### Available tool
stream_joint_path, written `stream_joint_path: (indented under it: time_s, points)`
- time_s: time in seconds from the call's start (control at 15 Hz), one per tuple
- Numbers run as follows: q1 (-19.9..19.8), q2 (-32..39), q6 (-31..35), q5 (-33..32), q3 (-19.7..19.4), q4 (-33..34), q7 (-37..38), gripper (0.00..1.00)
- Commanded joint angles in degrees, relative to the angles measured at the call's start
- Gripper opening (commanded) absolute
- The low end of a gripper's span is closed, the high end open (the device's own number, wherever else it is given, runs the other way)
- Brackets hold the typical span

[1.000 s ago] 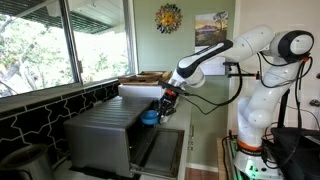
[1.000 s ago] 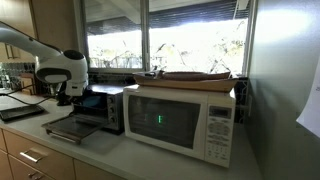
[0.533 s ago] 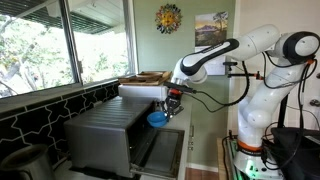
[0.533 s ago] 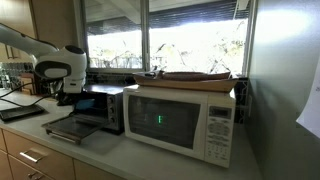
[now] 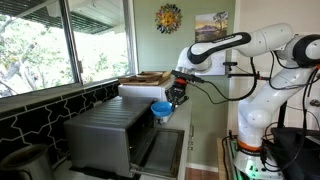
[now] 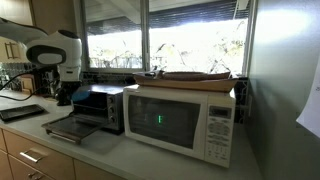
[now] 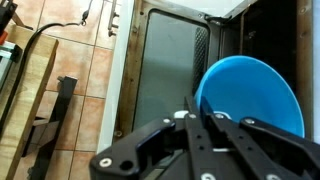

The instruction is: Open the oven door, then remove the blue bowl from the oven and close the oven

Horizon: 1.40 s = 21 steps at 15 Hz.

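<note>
The oven (image 5: pixel 105 135) is a silver-grey box with a ribbed top; it also shows in an exterior view (image 6: pixel 102 108). Its door (image 5: pixel 163 150) hangs open, lying flat in front (image 6: pixel 70 128), and fills the wrist view (image 7: pixel 170 70) below the gripper. My gripper (image 5: pixel 172 97) is shut on the rim of the blue bowl (image 5: pixel 160 108) and holds it in the air above the open door, outside the oven. In the wrist view the bowl (image 7: pixel 250 95) sits right at the jaws (image 7: pixel 198 125).
A white microwave (image 6: pixel 180 118) stands beside the oven on the counter, with a flat tray (image 6: pixel 195 75) on top. Windows run behind the counter. The floor (image 7: pixel 70 70) below is tiled, with a cable on it.
My gripper has lifted the blue bowl up and out from the oven opening, away from the oven, over the open door. The door has stayed open.
</note>
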Motion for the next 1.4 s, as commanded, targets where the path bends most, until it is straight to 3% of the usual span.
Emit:
stream_joint_path:
  time_s: [0.0,0.33,0.67,1.33]
  points:
    - [-0.67,-0.25,-0.50,0.18,0.44,0.22,-0.27,0.06]
    - [1.79,0.70,-2.79,1.74,-1.38,3.97,-7.71,0.04]
    - [0.69,5.25,-8.05,1.53,-1.91,12.41,-12.42,0.04]
    - [0.73,22.82,-1.23,2.00,0.51,25.17,-12.70,0.06]
